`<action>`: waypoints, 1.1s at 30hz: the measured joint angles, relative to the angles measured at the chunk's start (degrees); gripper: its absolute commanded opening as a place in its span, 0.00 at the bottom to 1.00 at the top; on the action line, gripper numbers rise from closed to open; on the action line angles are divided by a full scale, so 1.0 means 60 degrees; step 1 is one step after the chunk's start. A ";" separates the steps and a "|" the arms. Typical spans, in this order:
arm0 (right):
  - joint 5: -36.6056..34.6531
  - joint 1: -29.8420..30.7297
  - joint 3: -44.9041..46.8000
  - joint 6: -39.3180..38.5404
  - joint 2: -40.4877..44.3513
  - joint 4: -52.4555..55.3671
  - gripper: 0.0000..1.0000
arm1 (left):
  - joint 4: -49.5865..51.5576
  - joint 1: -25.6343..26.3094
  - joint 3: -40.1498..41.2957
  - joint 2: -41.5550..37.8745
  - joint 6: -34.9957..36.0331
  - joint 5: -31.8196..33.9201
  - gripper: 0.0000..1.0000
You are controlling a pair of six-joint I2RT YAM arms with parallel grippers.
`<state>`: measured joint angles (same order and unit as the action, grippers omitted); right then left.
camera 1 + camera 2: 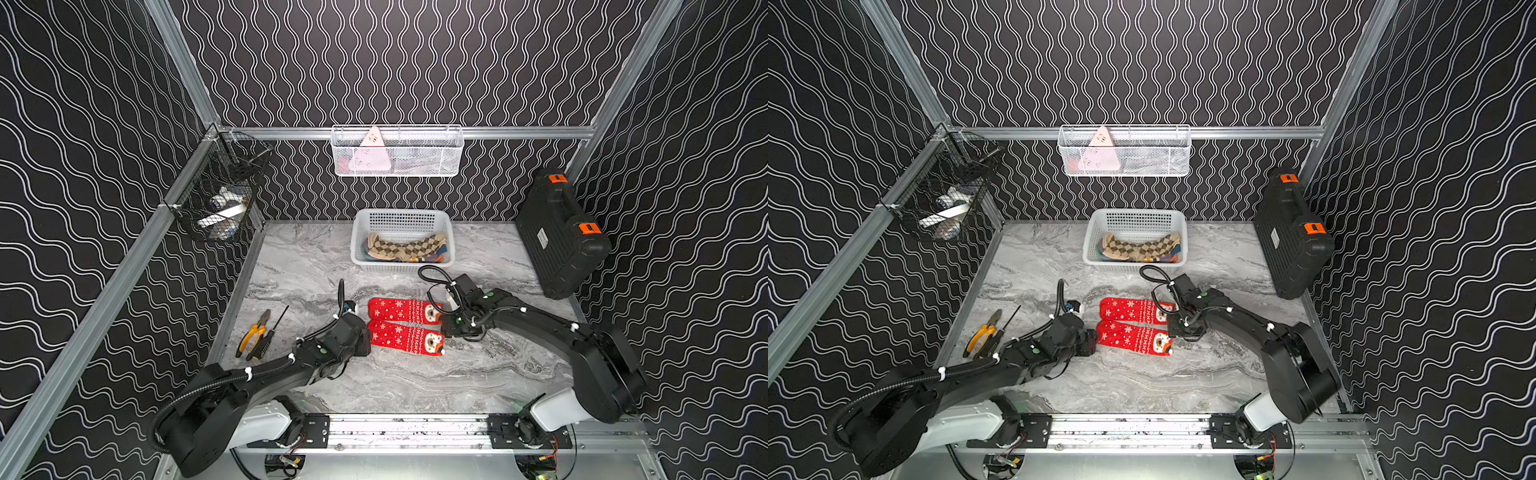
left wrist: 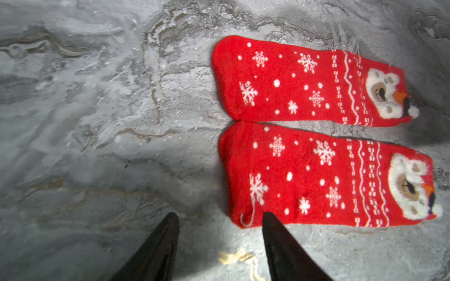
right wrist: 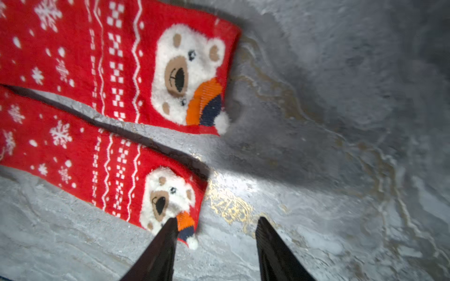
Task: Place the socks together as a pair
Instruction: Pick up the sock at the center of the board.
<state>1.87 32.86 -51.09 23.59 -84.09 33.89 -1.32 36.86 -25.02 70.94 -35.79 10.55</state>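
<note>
Two red Christmas socks with snowflakes and a bear face lie flat and side by side on the marble table, the far sock (image 1: 401,309) and the near sock (image 1: 405,337); both top views show them. Their toe ends touch. My left gripper (image 2: 220,215) is open at the toe end, one fingertip (image 2: 267,219) over the corner of a red sock (image 2: 316,180). My right gripper (image 3: 216,220) is open at the bear-face end, with nothing between its fingers. One of its fingertips (image 3: 170,226) overlaps the bear's orange hat. More socks, a tan argyle sock (image 1: 407,247) on top, lie in the white basket (image 1: 402,216).
Yellow-handled pliers (image 1: 251,332) and a screwdriver (image 1: 270,332) lie at the table's left edge. A black case (image 1: 559,232) leans at the right wall. A white wire basket (image 1: 397,151) hangs on the back wall, a black one (image 1: 220,195) on the left wall.
</note>
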 measured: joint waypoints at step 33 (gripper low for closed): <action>0.1934 0.0004 0.2936 0.2433 0.0663 -0.3894 0.07 | -0.1107 -0.0266 -0.0375 0.1650 0.0226 -0.0805 0.00</action>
<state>13.47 32.88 -33.47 38.20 -80.12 10.52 -7.97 35.27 -27.27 80.84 -34.44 5.72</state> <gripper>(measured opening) 0.109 0.054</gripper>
